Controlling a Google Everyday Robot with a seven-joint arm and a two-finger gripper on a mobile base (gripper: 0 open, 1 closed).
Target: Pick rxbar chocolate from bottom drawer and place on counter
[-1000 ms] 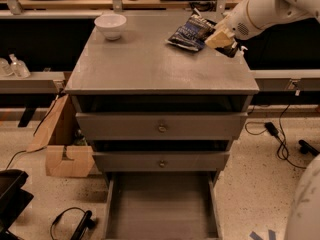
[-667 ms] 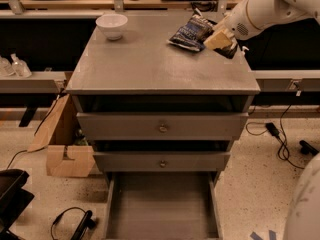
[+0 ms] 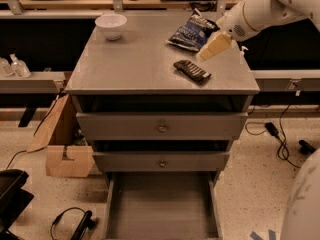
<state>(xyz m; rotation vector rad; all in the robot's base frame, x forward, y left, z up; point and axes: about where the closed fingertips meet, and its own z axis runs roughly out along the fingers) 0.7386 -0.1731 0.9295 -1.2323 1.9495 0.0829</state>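
The rxbar chocolate [image 3: 192, 70] is a small flat black bar lying on the counter [image 3: 135, 64], near its front right corner. My gripper [image 3: 214, 46] hangs just above and to the right of the bar, apart from it, open and holding nothing. The white arm reaches in from the upper right. The bottom drawer [image 3: 162, 209] is pulled out below the cabinet, and its grey floor shows nothing on it.
A dark blue glossy snack bag [image 3: 191, 31] lies on the counter behind the bar, beside my gripper. A white bowl [image 3: 111, 25] stands at the counter's back left. Two shut drawer fronts with knobs [image 3: 162, 128] sit above the open drawer. A cardboard box [image 3: 62, 144] and cables lie on the floor.
The bar, earlier at my gripper's tips, now lies free on the counter to the lower left of the gripper. The gripper has let it go and stayed almost where it was.
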